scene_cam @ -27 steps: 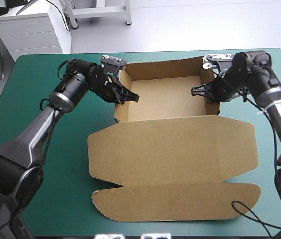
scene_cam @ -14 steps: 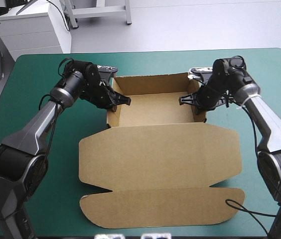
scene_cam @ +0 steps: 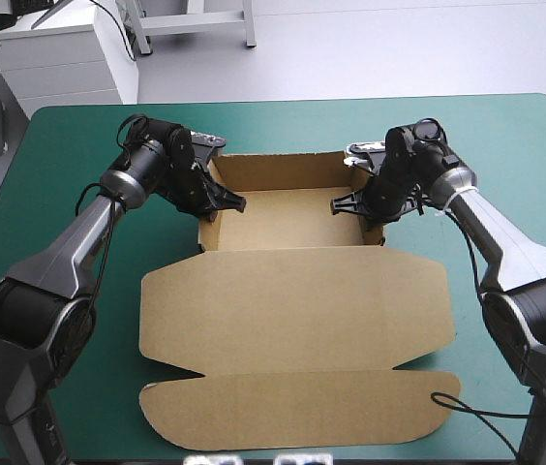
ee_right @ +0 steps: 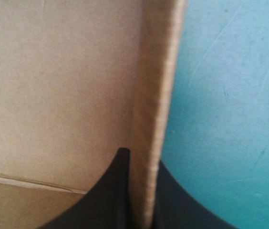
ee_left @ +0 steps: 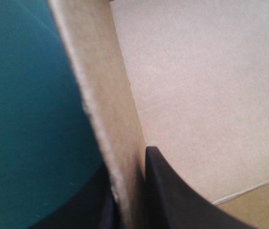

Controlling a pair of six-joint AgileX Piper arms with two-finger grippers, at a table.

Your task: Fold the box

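The brown box (scene_cam: 288, 218) lies at the middle of the teal-green cover (scene_cam: 60, 145). It forms an open tray toward the table's far side, and its lid (scene_cam: 292, 300) is spread flat toward the near edge and ends in a long flap (scene_cam: 297, 417). The left gripper (scene_cam: 227, 201) pinches the tray's left wall (ee_left: 108, 95). In the left wrist view the upright board runs between the two black fingers, one inside over the tray's floor and the other outside over the cover, both all but pressed together on the sheet. The right gripper (scene_cam: 346, 203) pinches the right wall (ee_right: 156, 71) in the same way, with one finger inside the tray and one outside. Both arms reach in from the sides, their grippers facing each other across the tray.
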